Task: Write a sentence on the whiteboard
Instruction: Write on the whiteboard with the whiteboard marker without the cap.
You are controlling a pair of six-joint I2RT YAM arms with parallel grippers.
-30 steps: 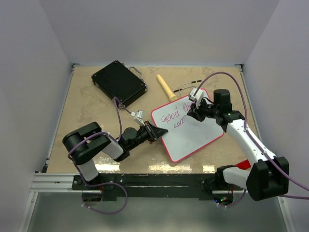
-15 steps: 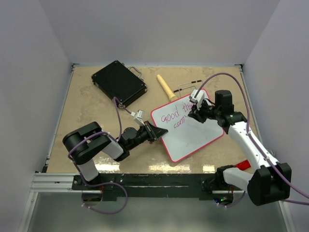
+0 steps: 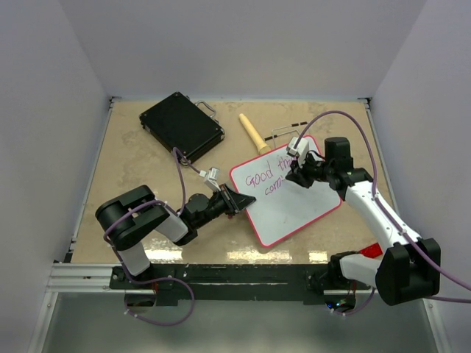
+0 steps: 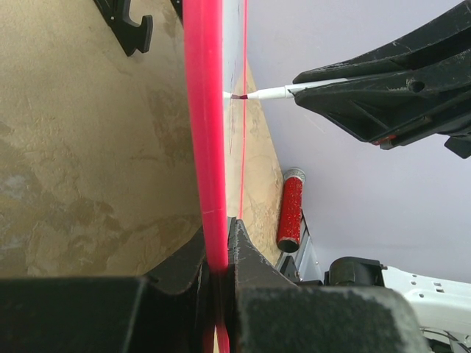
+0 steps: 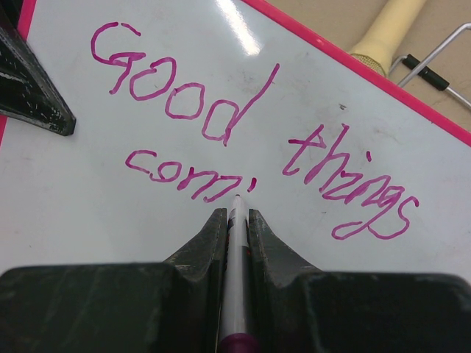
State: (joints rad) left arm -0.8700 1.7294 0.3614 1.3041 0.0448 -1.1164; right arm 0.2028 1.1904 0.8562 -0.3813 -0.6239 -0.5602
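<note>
Whiteboard (image 3: 291, 202), a small rectangular glossy white board with a thin red-pink rim and rounded corners, lies skewed on the tan mottled table (image 3: 132, 169), right of centre, between my two arms.

The sentence (image 5: 221, 125) is in pink-purple handwritten marker. The upper line reads "Good things". Beneath it a second line reads "com", followed by a short stroke with a dot above.

The left gripper (image 4: 218, 243) reaches in low from the near left. Its black fingers are clamped on the whiteboard's rim at the near-left edge, and the wrist view shows the rim edge-on between them.

The right gripper (image 5: 235, 220) comes in from the right over the far part of the board. Its fingers are closed tight on a slim white-barrelled marker (image 5: 235, 279), whose tip meets the board surface at the end of the second line.

A black hard case (image 3: 181, 125) with rectangular shell sits at the far left, well apart from the board. A pale wooden handle (image 3: 253, 134) lies just beyond the middle of the board's far edge. A red cylinder (image 4: 291, 209) lies on the table near the right arm's base.
</note>
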